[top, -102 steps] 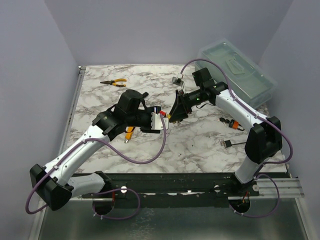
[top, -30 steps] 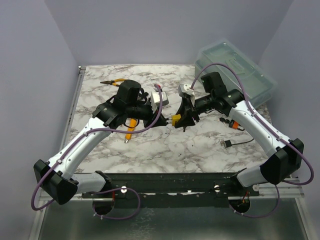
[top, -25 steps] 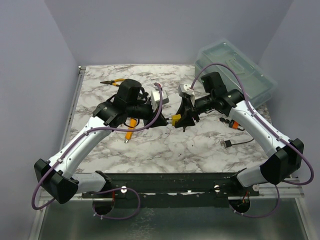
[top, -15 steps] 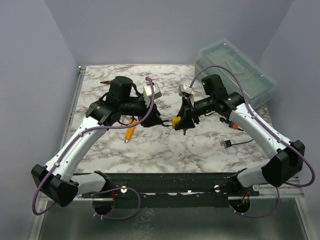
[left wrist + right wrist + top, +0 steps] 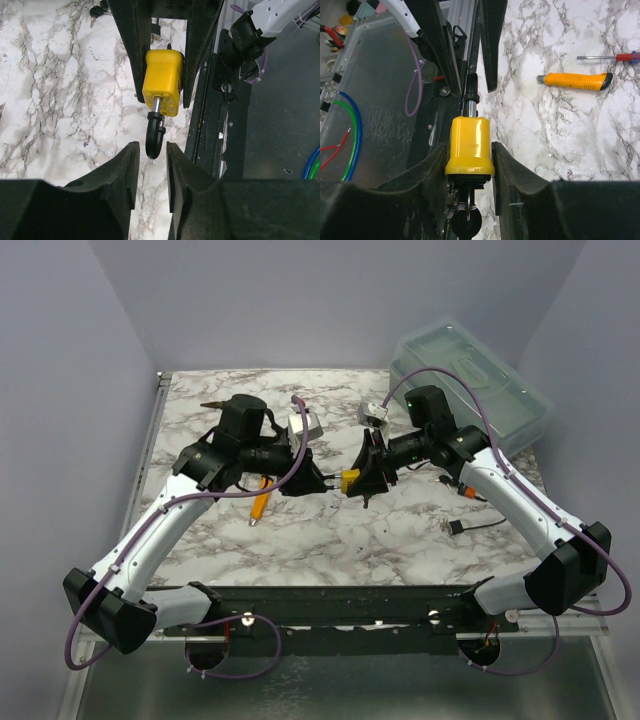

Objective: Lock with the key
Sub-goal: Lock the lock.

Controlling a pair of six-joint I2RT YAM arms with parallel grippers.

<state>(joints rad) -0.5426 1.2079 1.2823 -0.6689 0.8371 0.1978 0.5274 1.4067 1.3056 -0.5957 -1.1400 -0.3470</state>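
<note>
The right gripper [image 5: 469, 152] is clamped on the yellow padlock [image 5: 469, 135], holding it above the marble table [image 5: 330, 535], with a key [image 5: 465, 227] at the padlock's bottom end. The left gripper [image 5: 152, 150] has its fingers apart, and the tip of the shackle [image 5: 154, 132] sits between them with a gap on each side.

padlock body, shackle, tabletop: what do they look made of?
Padlock body: glossy yellow with soft highlights, likely a plastic shell or coating.
Shackle: bare shiny metal stem at the body, black sleeve over the curve, probably plastic or rubber.
Tabletop: white with grey veins, a marble look; could be printed laminate.
</note>
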